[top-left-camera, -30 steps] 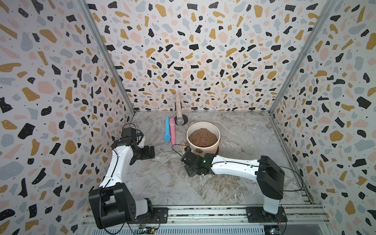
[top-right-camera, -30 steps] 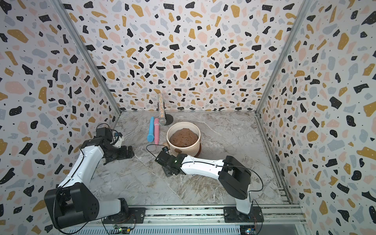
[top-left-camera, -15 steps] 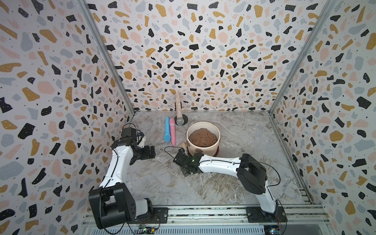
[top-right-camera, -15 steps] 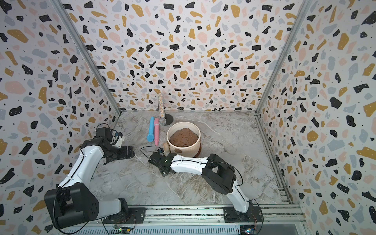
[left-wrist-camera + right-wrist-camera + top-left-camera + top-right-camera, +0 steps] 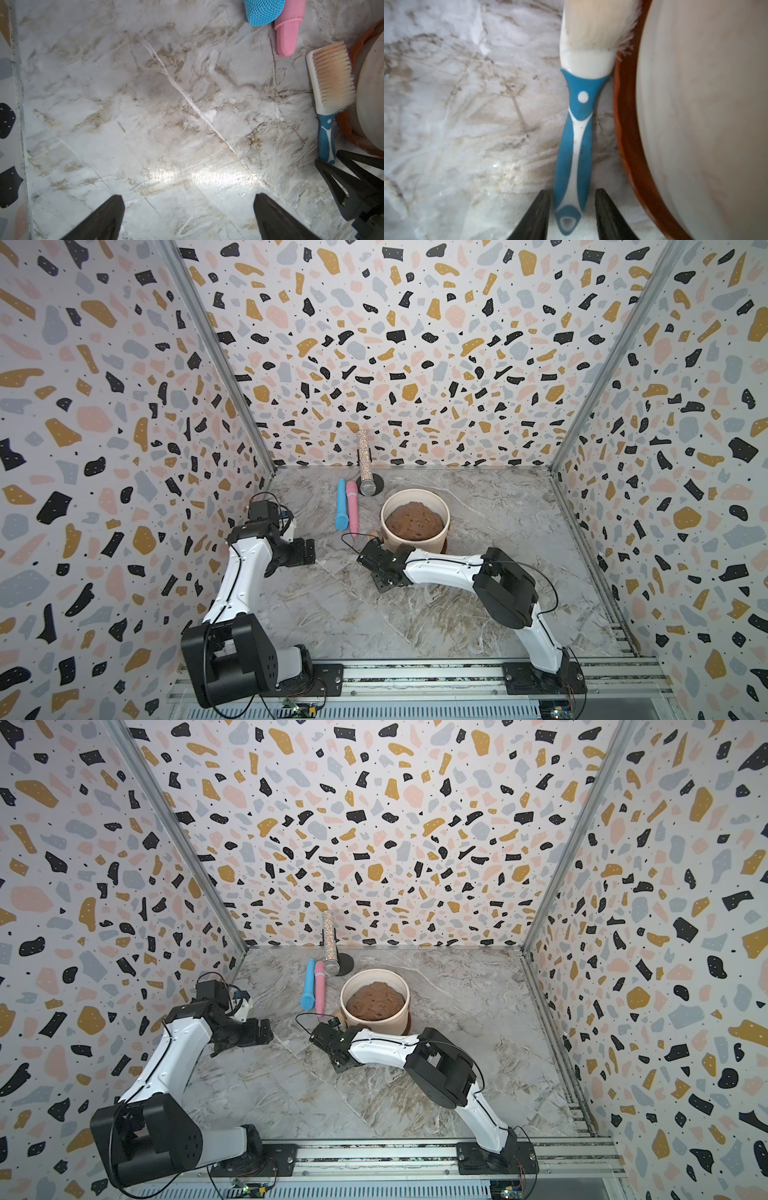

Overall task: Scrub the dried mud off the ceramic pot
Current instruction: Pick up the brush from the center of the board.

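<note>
The pot [image 5: 419, 546] is found upright on its brown saucer [image 5: 627, 145], on the counter [image 5: 415, 614] toward the back, near the middle. It is filled with a mound of soil [image 5: 413, 520]. A brush [image 5: 330, 79] is laid flat on the counter just beside the saucer, on the pot's left. Its bristles are turned toward the pot wall, and their tips reach the saucer rim.

The brush's blue-and-white handle [image 5: 574, 145] is straddled at its end by the right tool [image 5: 573, 191]. The jaws are set apart, one at each side of the handle, with a thin gap at each; no clamp is seen.

The left tool [image 5: 188, 195] is held with jaws spread wide over bare counter, well apart from the pot.

Behind the brush, a blue mic [image 5: 341, 506] and a pink mic [image 5: 352, 508] are laid side by side, touching. A glitter mic [image 5: 365, 464] is propped on a black base by the back wall.
</note>
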`<state>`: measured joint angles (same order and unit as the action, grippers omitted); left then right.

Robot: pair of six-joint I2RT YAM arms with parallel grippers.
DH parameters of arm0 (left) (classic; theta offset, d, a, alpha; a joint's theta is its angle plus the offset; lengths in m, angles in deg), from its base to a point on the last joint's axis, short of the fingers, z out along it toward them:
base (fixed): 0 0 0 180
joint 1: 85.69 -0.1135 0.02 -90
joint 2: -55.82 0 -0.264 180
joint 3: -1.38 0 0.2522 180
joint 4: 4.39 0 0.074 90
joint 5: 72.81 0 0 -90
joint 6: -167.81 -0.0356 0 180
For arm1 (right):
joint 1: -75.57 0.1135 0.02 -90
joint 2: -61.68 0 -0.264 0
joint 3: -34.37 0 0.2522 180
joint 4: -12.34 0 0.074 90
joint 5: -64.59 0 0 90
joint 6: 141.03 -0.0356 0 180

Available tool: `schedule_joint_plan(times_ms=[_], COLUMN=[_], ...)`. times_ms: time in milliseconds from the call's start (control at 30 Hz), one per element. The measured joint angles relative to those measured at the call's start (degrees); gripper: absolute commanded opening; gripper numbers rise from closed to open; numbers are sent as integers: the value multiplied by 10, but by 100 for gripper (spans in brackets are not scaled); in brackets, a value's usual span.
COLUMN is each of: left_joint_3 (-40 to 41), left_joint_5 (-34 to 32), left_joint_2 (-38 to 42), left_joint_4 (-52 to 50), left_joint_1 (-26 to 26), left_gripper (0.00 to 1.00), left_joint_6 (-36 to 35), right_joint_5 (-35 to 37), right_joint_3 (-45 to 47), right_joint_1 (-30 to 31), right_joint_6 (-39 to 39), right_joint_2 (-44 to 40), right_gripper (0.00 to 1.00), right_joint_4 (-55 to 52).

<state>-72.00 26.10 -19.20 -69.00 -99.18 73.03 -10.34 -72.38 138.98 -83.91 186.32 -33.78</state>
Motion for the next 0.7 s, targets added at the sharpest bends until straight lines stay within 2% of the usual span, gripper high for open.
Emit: schedule_joint_plan(times_ms=[100,267,533,700], left_joint_3=[0,0,0,0], left_joint_5=[0,0,0,7], left_joint_2=[0,0,0,0], left_joint_4=[0,0,0,0], left_joint_1=[0,-1,-3,-4], left_gripper=[100,100,100,100], left_joint_6=[-1,-2,-3,-4], right_joint_5=[0,8,-45,-114], right_joint_3=[-15,-39,-30,40], right_joint_1=[-1,-2,-3,3], right_joint_6=[14,48,127,197], right_joint_2=[10,28,26,-17], right_gripper=[39,29,29,30], right_joint_4=[0,5,52,98])
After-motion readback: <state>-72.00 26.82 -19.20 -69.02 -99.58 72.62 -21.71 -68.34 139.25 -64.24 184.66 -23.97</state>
